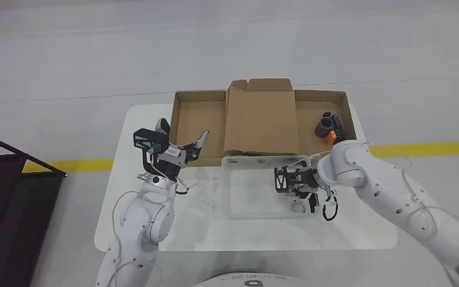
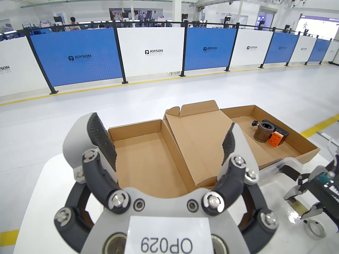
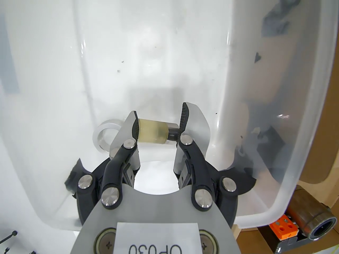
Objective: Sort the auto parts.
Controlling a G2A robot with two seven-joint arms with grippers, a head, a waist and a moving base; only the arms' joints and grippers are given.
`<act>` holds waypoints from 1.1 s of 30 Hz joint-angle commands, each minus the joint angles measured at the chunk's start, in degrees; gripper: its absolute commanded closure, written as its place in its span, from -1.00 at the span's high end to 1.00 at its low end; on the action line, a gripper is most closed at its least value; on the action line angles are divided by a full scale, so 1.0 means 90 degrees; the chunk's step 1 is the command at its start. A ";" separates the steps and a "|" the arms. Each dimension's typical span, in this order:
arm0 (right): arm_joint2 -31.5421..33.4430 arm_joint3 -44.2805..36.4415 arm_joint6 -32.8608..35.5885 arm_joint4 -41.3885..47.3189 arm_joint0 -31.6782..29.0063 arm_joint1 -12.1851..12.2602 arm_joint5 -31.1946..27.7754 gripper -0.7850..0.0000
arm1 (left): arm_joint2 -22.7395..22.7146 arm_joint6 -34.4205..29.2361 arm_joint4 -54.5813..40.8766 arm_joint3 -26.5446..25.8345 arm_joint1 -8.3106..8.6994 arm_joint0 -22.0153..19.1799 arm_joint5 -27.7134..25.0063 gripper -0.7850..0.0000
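My right gripper (image 3: 159,126) is inside a clear plastic bin (image 3: 304,133), shut on a short pale yellow cylinder (image 3: 153,132) with a dark end. A silver ring (image 3: 102,136) lies on the bin floor just beside its fingers. From above, this gripper (image 1: 278,179) is at the bin's (image 1: 251,204) right half. My left gripper (image 2: 169,144) hangs open with nothing in it, in front of the left compartment of a cardboard box (image 2: 148,157). In the top view the left gripper (image 1: 183,133) is at the box's (image 1: 197,118) front left corner.
The box's right compartment holds a brown bushing (image 2: 262,130), an orange block (image 2: 275,139) and a black part (image 1: 337,122). A raised cardboard flap (image 1: 262,118) covers the middle compartment. Some small parts (image 1: 301,206) lie in the bin. The white table (image 1: 136,215) carries everything.
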 commanded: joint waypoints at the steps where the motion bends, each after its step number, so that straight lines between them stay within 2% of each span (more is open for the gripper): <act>1: 0.0165 -0.0106 -0.0166 -0.0103 -0.0165 0.0075 -0.0047 -1.00 | 0.0000 0.0000 0.0000 0.0000 0.0000 0.0000 0.0000 1.00; 6: 0.0495 -0.0323 -0.0567 -0.0306 -0.0505 0.0213 -0.0096 -1.00 | 0.0000 0.0000 0.0000 0.0000 0.0000 0.0000 0.0000 1.00; 9: 0.0776 -0.0432 -0.1102 -0.0374 -0.0701 0.0299 -0.0343 -1.00 | 0.0000 0.0000 0.0000 0.0000 0.0000 0.0000 0.0000 1.00; 12: 0.1102 -0.0404 -0.1933 -0.0487 -0.0895 0.0382 -0.0714 -1.00 | 0.0000 0.0000 0.0000 0.0000 0.0000 0.0000 0.0000 1.00; 19: 0.1348 -0.0170 -0.4145 -0.1222 -0.1176 0.0612 -0.0714 -1.00 | 0.0000 0.0000 0.0000 0.0000 0.0000 0.0000 0.0000 1.00; 33: 0.1343 -0.0073 -0.4088 -0.1231 -0.1217 0.0610 -0.0593 -1.00 | 0.0000 0.0000 0.0000 0.0000 0.0000 0.0000 0.0000 1.00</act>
